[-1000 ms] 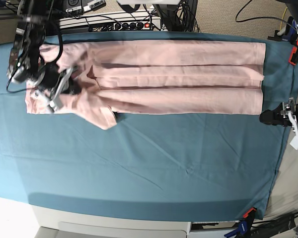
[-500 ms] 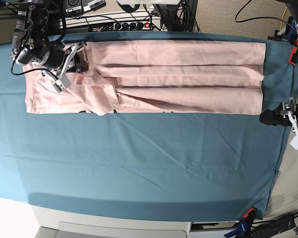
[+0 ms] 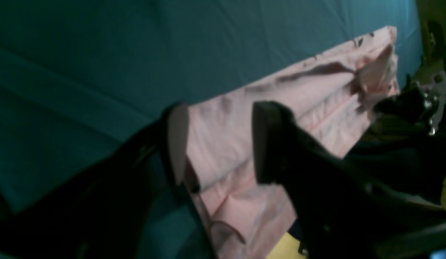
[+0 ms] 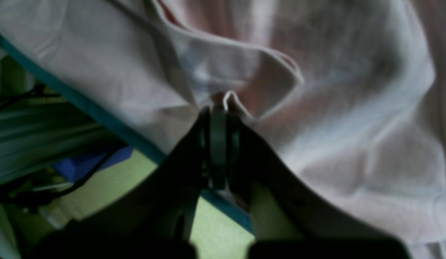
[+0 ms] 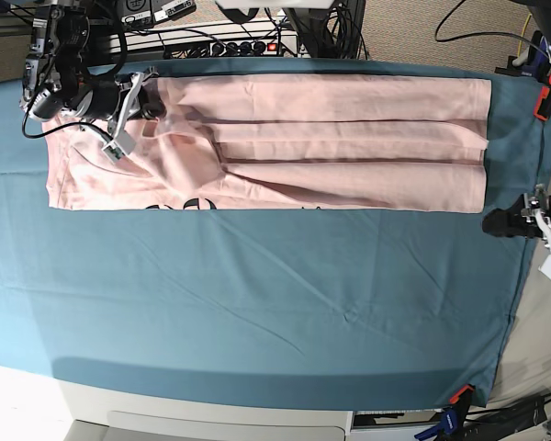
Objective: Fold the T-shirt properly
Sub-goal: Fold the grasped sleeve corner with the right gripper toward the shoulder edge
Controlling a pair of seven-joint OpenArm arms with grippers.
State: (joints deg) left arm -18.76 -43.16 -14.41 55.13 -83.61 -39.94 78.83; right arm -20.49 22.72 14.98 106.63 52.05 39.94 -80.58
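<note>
The T-shirt [image 5: 285,142] lies in a long folded band on the far half of the teal cloth [image 5: 275,303] that covers the bench. At its collar end the right claw [image 4: 223,108] is pressed together, pinching a fold of the T-shirt. The left claw [image 3: 217,144] stands spread beside the T-shirt's other end, holding nothing.
</note>
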